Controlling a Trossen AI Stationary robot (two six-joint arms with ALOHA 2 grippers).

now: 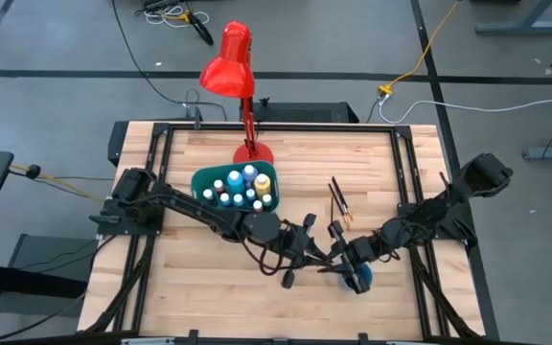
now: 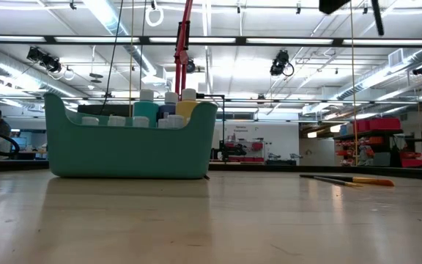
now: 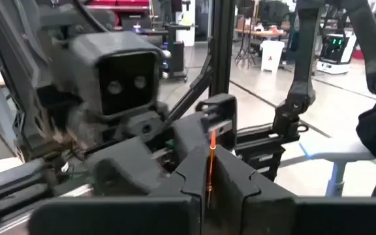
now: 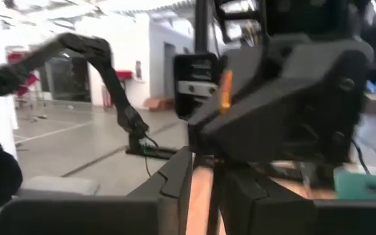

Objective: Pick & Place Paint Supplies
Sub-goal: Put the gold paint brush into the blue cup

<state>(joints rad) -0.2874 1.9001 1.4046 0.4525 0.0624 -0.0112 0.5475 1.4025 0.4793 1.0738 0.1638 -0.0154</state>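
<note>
The teal bin (image 1: 201, 180) is filled with upright white-capped bottles (image 1: 244, 187). Two brushes (image 1: 340, 204) are laid on the open bench (image 1: 391, 163) right of the bin, well apart from it. A brush (image 3: 209, 166) is pinched upright in the closed left tool (image 1: 305, 251) near the front edge. The right tool (image 1: 338, 257) is met there above the blue cup (image 1: 360, 279), part open around the same brush.
</note>
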